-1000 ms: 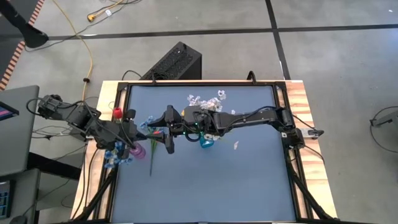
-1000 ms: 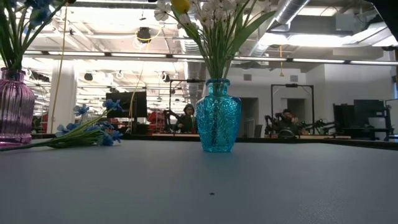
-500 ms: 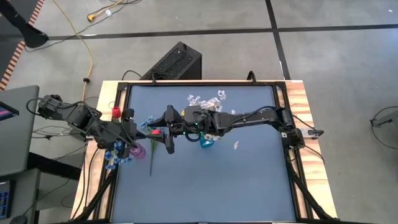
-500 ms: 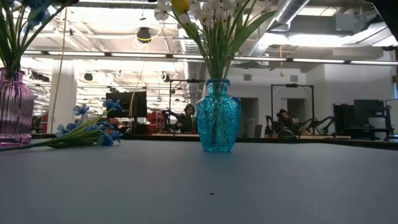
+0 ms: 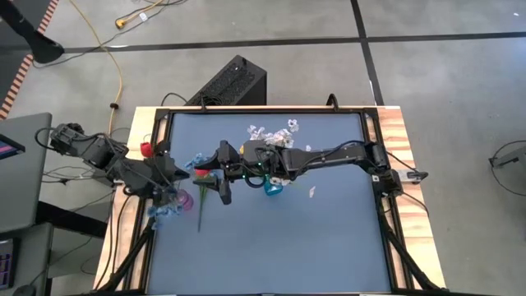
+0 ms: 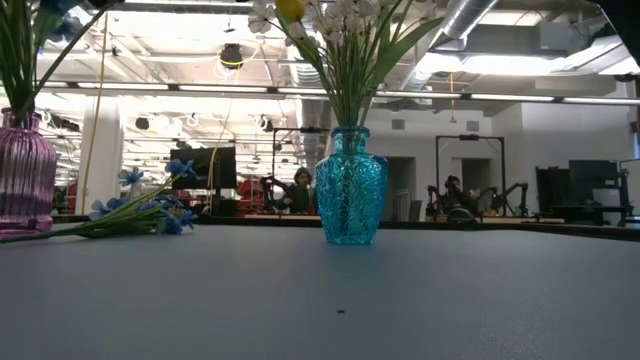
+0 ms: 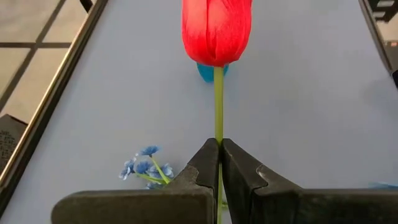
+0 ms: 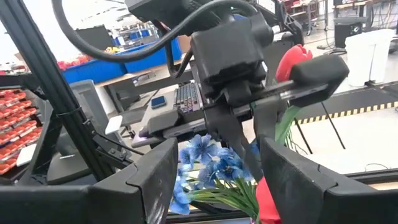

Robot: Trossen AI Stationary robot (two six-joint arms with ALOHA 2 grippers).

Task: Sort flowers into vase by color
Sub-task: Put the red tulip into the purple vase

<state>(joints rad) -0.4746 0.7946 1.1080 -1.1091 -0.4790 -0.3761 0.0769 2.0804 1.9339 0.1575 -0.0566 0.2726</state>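
Left claw point(image 7: 219, 163) clamped tight on the thin green stem of a red tulip point(image 7: 216, 30), blossom standing clear ahead of the fingertips, above the grey-blue tabletop point(image 7: 298, 93). From overhead, left claw point(image 5: 182, 171) poised at the tabletop's left edge, just over the pink vase point(image 5: 184, 200), with a second red tulip point(image 5: 145, 149) showing beside the left arm. Right claw point(image 5: 215, 175) reaching across from the right, close to the left one, its two dark fingers point(image 8: 143, 180) spread wide and holding nothing, facing the left arm's wrist and the red bloom point(image 8: 291, 60) it carries. Blue blossom sprays point(image 8: 208, 163) crowded just below that wrist, rising out of the pink vase. At tabletop level, ribbed pink glass vase point(image 6: 24, 170) at far left with green stems standing in it. Turquoise vase point(image 6: 351, 186) upright near the middle, filled with white blossom sprays point(image 6: 345, 15) and one yellow tulip point(image 6: 290, 9). Loose blue spray point(image 6: 140, 208) lying flat on the tabletop between the two vases, nearer the pink one; same spray point(image 7: 147, 169) visible past the left claw. From above, a few white blossoms point(image 5: 271, 131) standing in the turquoise vase point(image 5: 273, 187), one more small white piece point(image 5: 311, 192) just to its right. People seated at desks point(image 6: 300, 190) in the room beyond.
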